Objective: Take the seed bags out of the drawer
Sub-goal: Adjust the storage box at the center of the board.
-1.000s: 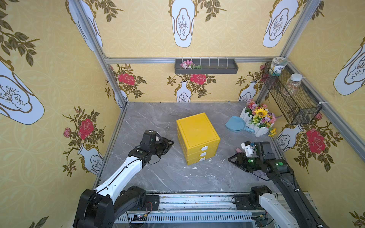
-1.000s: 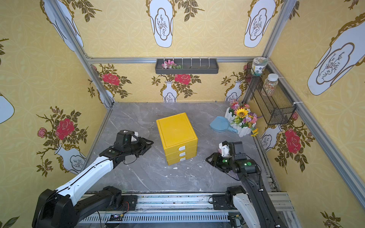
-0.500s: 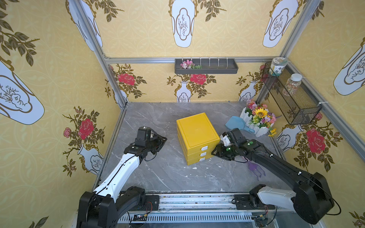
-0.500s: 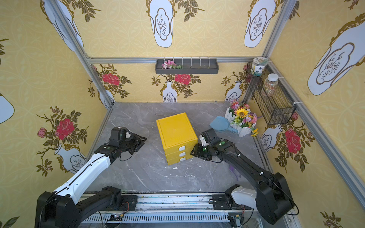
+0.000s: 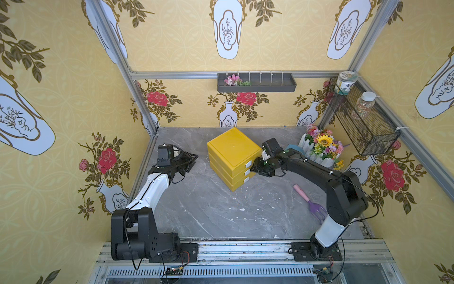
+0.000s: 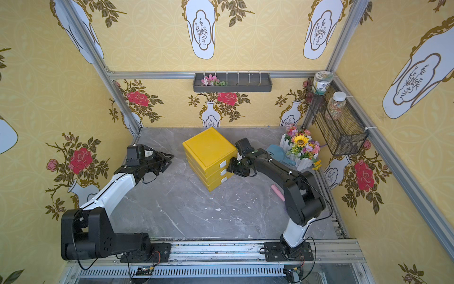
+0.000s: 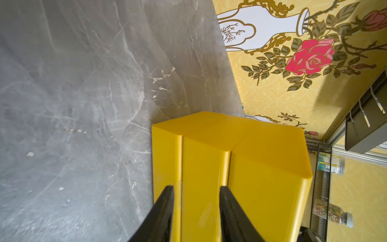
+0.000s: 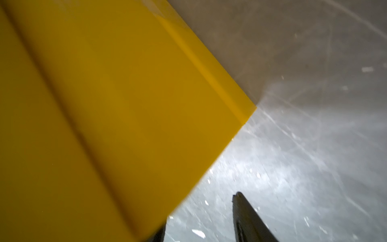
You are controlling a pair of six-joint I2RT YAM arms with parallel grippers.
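Over on the table (image 5: 221, 209), the yellow chest (image 5: 233, 147) sat w/ all three drawers shut, so the seed bags weren't visible. Presumably they were inside the drawer (image 5: 240, 168), the top one, its white pull tab (image 5: 248, 163) facing the R arm.

R end effector (image 5: 254, 170) was right up at that front face, by the top and mid tabs, jaws parted, nothing held. Right wrist view showed one finger (image 8: 245, 213) clear over the table, the other half hidden behind the chest's corner. Couldn't tell if anything touched.

L end effector (image 5: 192, 157) hung off the chest's opposite side, apart from it and aimed at its side wall, fingers (image 7: 165, 209) a little apart, empty.

Step in hand, by my read: turn the chest on the table. To open the top drawer well after that, R should line up on the top tab, not the mid one, straddle it squarely, close, then pull straight out along the drawer's line. A light chest prob. slides, so L bracing the far side would help. Tab's small, so a slip is the risk.
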